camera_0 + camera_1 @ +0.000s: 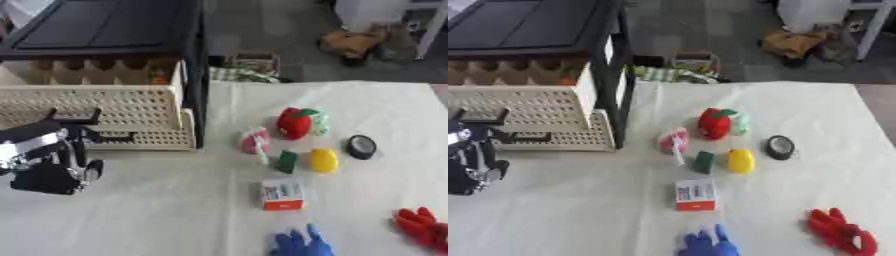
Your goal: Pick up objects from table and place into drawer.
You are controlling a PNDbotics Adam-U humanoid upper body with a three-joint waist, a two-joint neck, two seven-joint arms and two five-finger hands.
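A cream perforated drawer [131,107] stands pulled out of a black cabinet frame [199,75] at the left, with black handle pieces [74,119] on its front. My left hand [51,176], black and silver, hovers over the table just in front of the drawer's left part. On the white table lie a red apple-like toy [295,122], a pink item with a white stick [255,141], a small green block [287,161], a yellow lemon shape [324,160], a black tape roll [361,147] and a white-and-orange box [283,195].
A blue glove-shaped thing [302,243] lies at the front edge and a red one [840,232] at the front right. Cardboard dividers [87,70] show inside the drawer. Past the table's far edge, bags and clutter [354,42] sit on the floor.
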